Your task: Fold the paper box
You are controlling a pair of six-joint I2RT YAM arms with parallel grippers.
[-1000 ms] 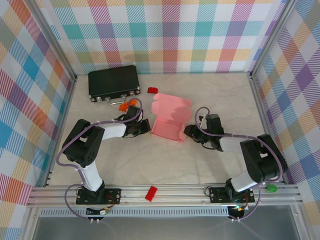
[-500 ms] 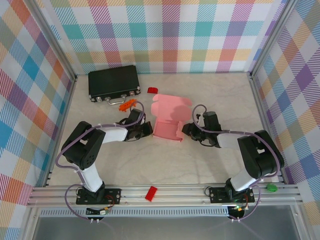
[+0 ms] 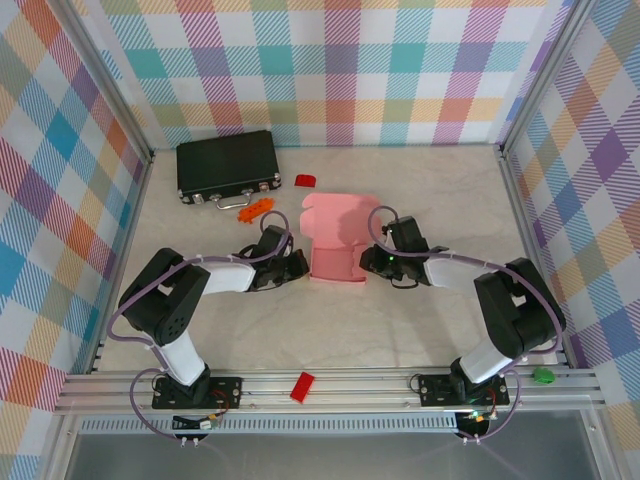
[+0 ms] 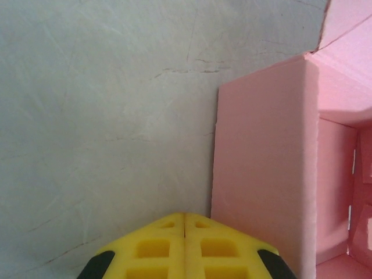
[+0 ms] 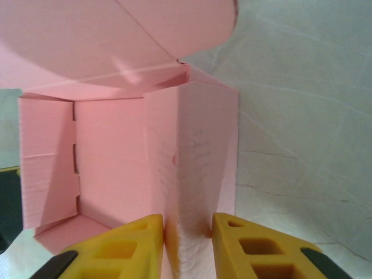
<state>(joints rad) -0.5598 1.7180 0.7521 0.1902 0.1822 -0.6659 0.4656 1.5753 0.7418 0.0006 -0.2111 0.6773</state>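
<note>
Card of a pale pink makes up the paper box (image 3: 335,262), which sits near the middle of the pale, marbled surface (image 3: 450,190), between the two arms. It is partly folded: its side walls stand up around an open tray, and its lid flap, with rounded corners, lies back toward the far wall. The left end effector (image 3: 297,266) lies low on the surface at the box's left side. In the left wrist view its two yellow fingers (image 4: 157,247) are pressed together with no gap, so this end effector (image 4: 185,216) is closed and holds nothing; its tip sits just beside the foot of the box's left wall (image 4: 261,174), and whether it touches the card cannot be told. The right end effector (image 3: 372,260) reaches in at the box's right side. In the right wrist view its end effector (image 5: 187,224) straddles the upright right wall of the box (image 5: 197,163), one yellow finger inside the tray and the other outside, closing around the card but not yet gripping that wall. A black case (image 3: 227,165) lies at the far left of the surface, well apart from the box, with a small orange piece (image 3: 255,208) just in front of it and a small red piece (image 3: 305,180) to its right. Another red piece (image 3: 302,386) rests on the metal rail (image 3: 350,392) at the near edge.
</note>
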